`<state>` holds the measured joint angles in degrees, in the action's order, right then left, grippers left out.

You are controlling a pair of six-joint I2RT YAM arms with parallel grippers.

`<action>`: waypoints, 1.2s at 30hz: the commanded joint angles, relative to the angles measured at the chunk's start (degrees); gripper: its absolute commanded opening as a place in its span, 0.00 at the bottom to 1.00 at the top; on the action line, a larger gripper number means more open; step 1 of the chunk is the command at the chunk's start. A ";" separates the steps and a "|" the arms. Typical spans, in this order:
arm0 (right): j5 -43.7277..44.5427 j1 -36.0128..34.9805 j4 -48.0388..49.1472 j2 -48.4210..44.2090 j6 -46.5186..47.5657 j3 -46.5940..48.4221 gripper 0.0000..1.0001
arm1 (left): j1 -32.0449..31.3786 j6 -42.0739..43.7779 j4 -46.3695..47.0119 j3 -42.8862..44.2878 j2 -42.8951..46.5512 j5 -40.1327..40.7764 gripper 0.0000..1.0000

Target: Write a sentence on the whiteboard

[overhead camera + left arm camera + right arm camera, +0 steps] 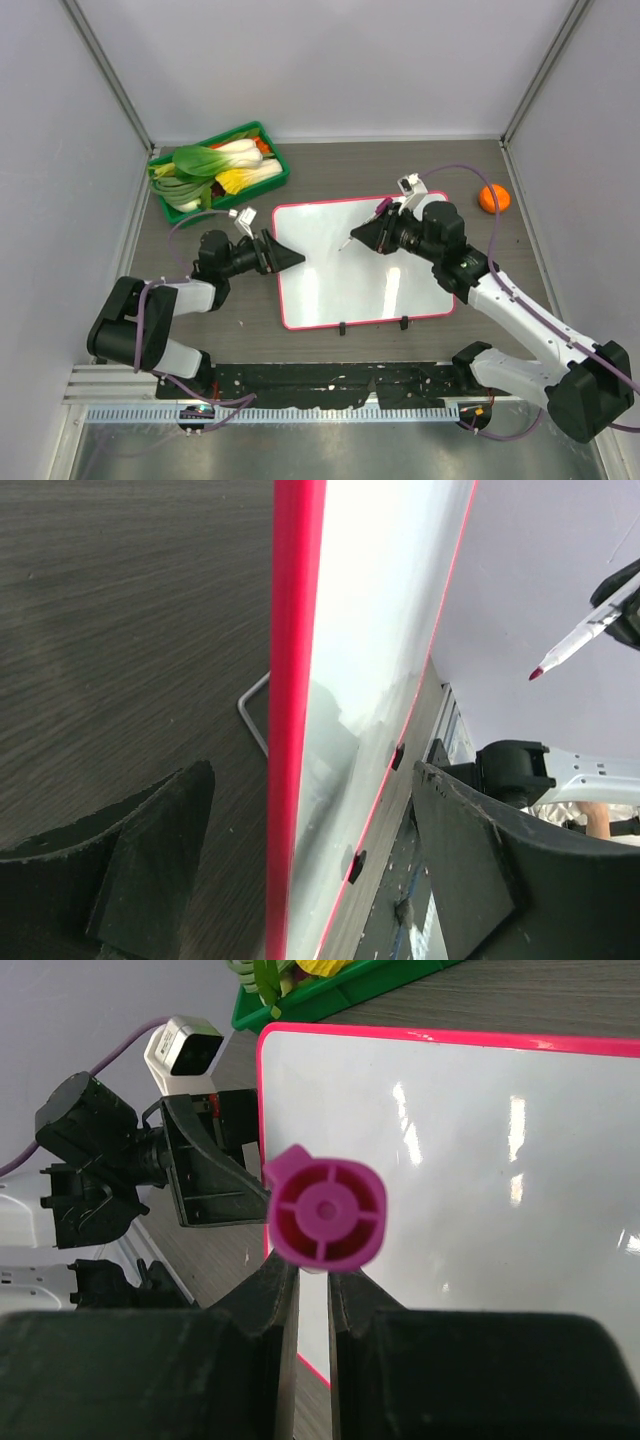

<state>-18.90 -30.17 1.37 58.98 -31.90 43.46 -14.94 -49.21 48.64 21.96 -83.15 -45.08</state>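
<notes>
Both arms look same build on my feed. Left arm [185,297] & right arm [520,315]: white link shells, chunky blk joint housings, blk bases. Thin purple cable [460,166] runs along each. Small white cam box [185,1045] w/ dark lens on wrist. Left gripper [298,258] & right gripper [357,238]: matte blk, wedge-shaped, tapering. Fingers [150,870] blk plastic, I note rough ragged edges close up.

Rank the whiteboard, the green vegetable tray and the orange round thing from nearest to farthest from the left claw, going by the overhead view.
1. Whiteboard: its left edge sits right at the left claw.
2. Green vegetable tray: farther back, on the left.
3. Orange round thing: far right, past the board.
</notes>
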 commanded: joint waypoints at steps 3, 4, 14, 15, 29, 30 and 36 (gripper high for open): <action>3.77 -2.17 3.73 1.05 0.87 3.65 0.01 | -0.44 1.31 5.06 -2.70 3.17 0.17 0.79; 4.04 -2.52 3.73 1.31 0.96 3.91 0.01 | -0.62 1.31 5.06 -2.88 3.17 0.34 0.77; 7.03 -4.45 3.03 2.45 3.42 5.84 0.01 | -0.71 1.22 4.97 -3.15 1.07 -0.54 0.39; 7.64 -4.54 3.03 2.37 3.60 5.84 0.01 | -0.79 1.14 4.88 -3.06 0.63 -0.45 0.35; 11.07 -5.68 3.64 2.28 5.88 6.11 0.00 | -0.79 3.06 2.52 -3.41 -3.42 -0.97 0.00; 11.16 -5.77 3.64 2.19 5.80 6.11 0.01 | -0.88 4.03 1.38 -3.41 -3.24 -1.32 0.00; 11.77 -5.86 3.03 1.40 6.23 5.76 0.01 | -0.88 5.44 -1.88 -3.68 -2.19 0.08 0.00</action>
<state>-8.82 -35.57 1.72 61.54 -26.96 46.78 -15.84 -52.95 56.80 19.40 -84.47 -51.31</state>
